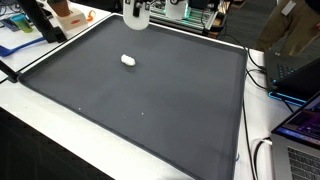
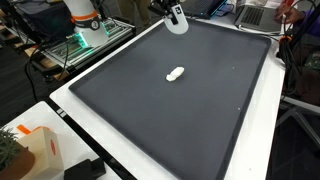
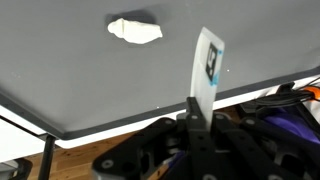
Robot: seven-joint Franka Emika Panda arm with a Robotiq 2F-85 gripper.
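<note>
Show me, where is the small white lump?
The small white lump lies alone on the dark grey mat in both exterior views, apart from the gripper.

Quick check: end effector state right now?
End effector: closed; the small white object lies apart from it on the dark mat, not held.

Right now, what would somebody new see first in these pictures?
The big dark mat covering most of the white table, with one small white lump lying alone on it. Above the mat's far edge hangs the gripper, which seems to pinch a white strip.
</note>
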